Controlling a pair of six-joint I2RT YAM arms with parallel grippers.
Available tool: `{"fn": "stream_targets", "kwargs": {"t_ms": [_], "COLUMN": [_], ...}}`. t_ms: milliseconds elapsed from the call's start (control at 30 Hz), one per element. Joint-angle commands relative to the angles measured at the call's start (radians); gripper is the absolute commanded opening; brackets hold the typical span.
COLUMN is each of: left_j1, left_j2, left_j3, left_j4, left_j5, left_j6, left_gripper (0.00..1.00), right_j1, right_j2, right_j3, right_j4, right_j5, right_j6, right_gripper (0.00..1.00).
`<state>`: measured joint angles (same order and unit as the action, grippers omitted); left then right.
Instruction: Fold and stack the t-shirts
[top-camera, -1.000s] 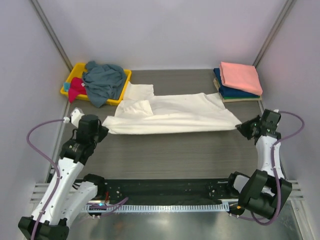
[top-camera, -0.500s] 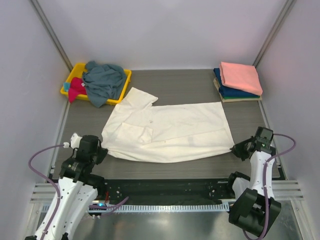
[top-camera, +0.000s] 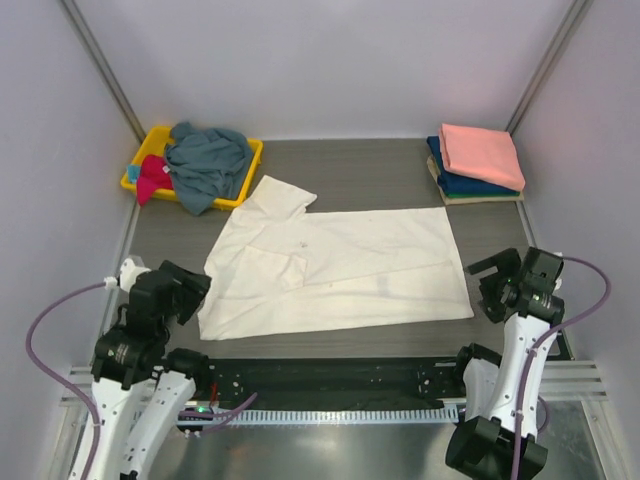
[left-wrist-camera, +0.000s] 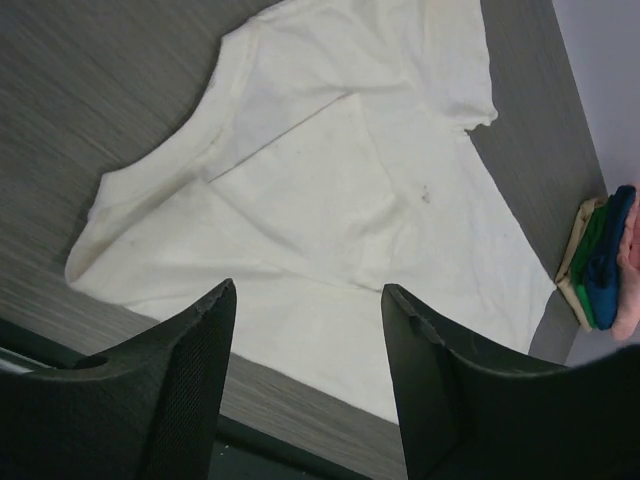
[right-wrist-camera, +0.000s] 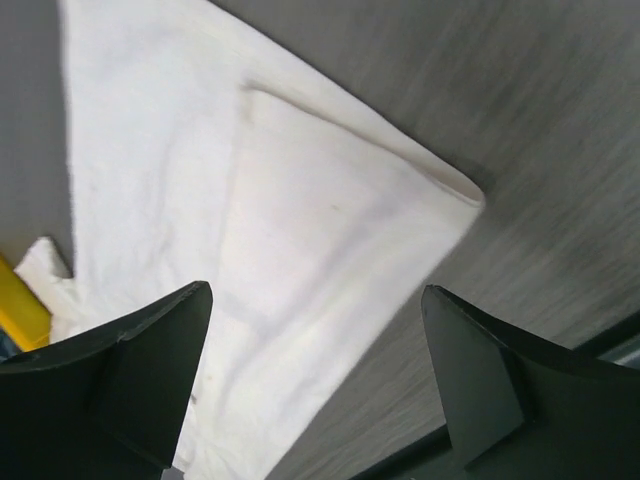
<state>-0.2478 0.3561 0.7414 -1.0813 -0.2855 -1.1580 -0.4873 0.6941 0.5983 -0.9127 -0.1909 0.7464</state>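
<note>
Left gripper (left-wrist-camera: 307, 288) jaws apart, nothing between them. Right gripper (right-wrist-camera: 316, 290) wide, also empty. Cream shirt (top-camera: 340, 265) lies flat on the table (top-camera: 370, 165) just ahead, between both. Beyond left: bin (top-camera: 150, 135) holding a grey-blue shirt (top-camera: 208, 160). Beyond right: folded pink shirt (top-camera: 482, 152) on top of a navy shirt (top-camera: 465, 185).

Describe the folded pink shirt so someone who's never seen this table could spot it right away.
Go to the table's far right corner, where folded t-shirts are stacked. The salmon-pink t-shirt lies on top, over a navy t-shirt. It is the only pink garment neatly folded.
</note>
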Motion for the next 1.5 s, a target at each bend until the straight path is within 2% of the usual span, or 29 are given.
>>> {"fn": "stream_targets", "kwargs": {"t_ms": [0,33,100,233,267,367,400,567,600,700,733,833,1033,1333,1467], "left_j1": [0.004,0.004,0.004,-0.001,-0.001,-0.002,-0.002,-0.015,-0.015,-0.015,-0.015,-0.013,0.002,0.005,0.005], "left_j2": [0.151,0.276,0.426,0.764,0.89,1.096,1.226,1.542,1.64,1.788,1.876,2.045,2.207,2.282,2.299], "left_j3": [0.093,0.125,0.195,0.383,0.463,0.637,0.677,0.933,1.028,1.185,1.296,1.493,1.697,1.687,1.667], "left_j4": [0.193,0.22,0.277,0.424,0.469,0.517,0.521,0.551,0.551,0.502,0.483,0.419,0.356,0.328,0.328], "left_j5": [0.049,0.083,0.088,0.089,0.085,0.12,0.15,0.169,0.155,0.129,0.125,0.108,0.036,0.042,0.074], "left_j6": [0.176,0.196,0.259,0.389,0.408,0.472,0.48,0.515,0.523,0.557,0.566,0.616,0.655,0.649,0.635], "left_gripper": [0.61,0.6,0.6,0.6,0.6,0.59,0.58,0.57,0.57,0.56,0.56,0.57,0.59,0.62,0.57], "right_j1": [0.003,0.004,0.01,0.061,0.075,0.146,0.176,0.32,0.328,0.357,0.363,0.38,0.401,0.42,0.421], "right_j2": [-0.012,0.023,0.056,0.142,0.174,0.26,0.28,0.364,0.377,0.387,0.395,0.413,0.429,0.447,0.455], "right_j3": [0.159,0.191,0.213,0.264,0.267,0.279,0.282,0.299,0.294,0.288,0.29,0.291,0.281,0.267,0.258], "right_j4": [0.063,0.087,0.119,0.184,0.201,0.251,0.262,0.293,0.314,0.334,0.34,0.347,0.362,0.382,0.388], "right_j5": [-0.074,-0.105,-0.134,-0.124,-0.125,-0.13,-0.13,-0.094,-0.111,-0.124,-0.125,-0.119,-0.111,-0.104,-0.093], "right_j6": [-0.041,-0.053,-0.071,-0.111,-0.12,-0.136,-0.149,-0.188,-0.193,-0.2,-0.206,-0.217,-0.226,-0.216,-0.217], "right_gripper": [0.91,0.9,0.9,0.89,0.9,0.91,0.91,0.91,0.92,0.92,0.91,0.91,0.91,0.91,0.91]}}
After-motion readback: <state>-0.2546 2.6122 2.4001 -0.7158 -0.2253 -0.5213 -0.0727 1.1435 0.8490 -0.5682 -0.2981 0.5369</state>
